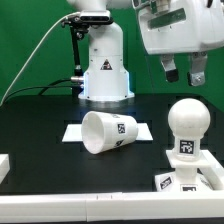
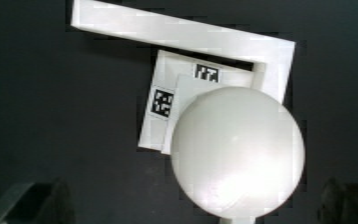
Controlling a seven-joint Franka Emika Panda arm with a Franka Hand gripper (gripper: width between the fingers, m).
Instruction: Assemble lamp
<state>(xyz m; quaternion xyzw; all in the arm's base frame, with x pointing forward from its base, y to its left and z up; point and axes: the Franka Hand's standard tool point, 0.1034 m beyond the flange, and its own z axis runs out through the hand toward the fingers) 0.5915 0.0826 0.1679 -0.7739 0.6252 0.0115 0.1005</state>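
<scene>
1. The gripper (image 1: 184, 72) hung open, its two fingers spread wide with nothing between them, right up over the bulb (image 1: 187, 118).
2. The bulb stood upright on its tagged neck, on top of the blocky base (image 1: 192, 181) at the exterior view's right, clear of the fingers.
3. The shade (image 1: 108, 132) lay tipped on its side mid-table, wide mouth toward the exterior view's left, resting partly on the marker board (image 1: 72, 131).
4. In the wrist view, the round bulb filled part of the frame, with the tagged base showing behind it.

Glossy white arm (image 1: 104, 45) with black joints, triangle sticker (image 1: 101, 64), black cable (image 1: 30, 62), white gripper (image 1: 184, 74), dark fingertips (image 1: 198, 72)
</scene>
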